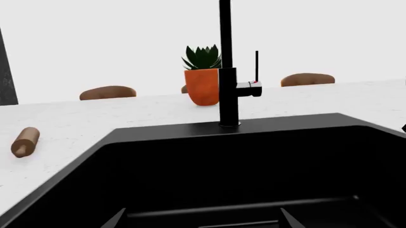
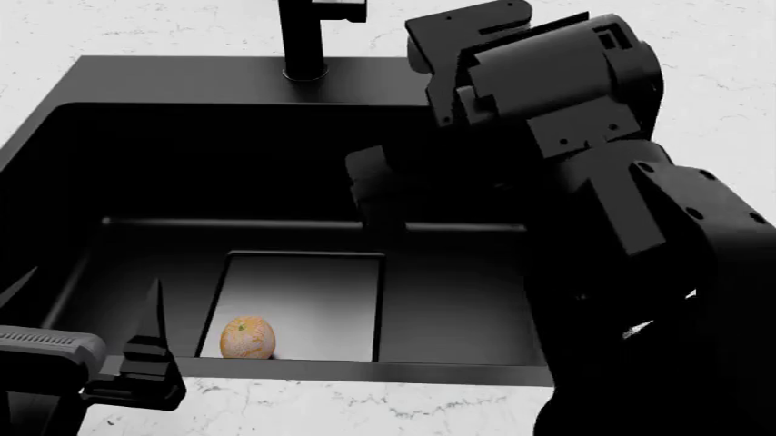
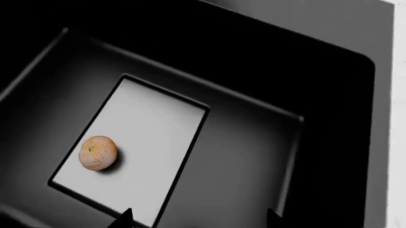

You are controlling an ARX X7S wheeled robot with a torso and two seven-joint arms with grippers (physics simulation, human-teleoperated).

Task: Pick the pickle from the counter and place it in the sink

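The surface surrounds one sink. The right arm reaches over the basin; its tool shows only two spread tips with nothing between them. The left tool, at the sink's near-left corner, is spread and empty too. One faucet stands at the far rim. One orange fruit lies on the drain plate — near edge. The left wrist view alone shows a potted plant and a brown roll. The pickle appears in no view.

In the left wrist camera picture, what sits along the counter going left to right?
Wooden rolling pin → brown chair back → potted plant in orange pot → black faucet → second brown chair back.
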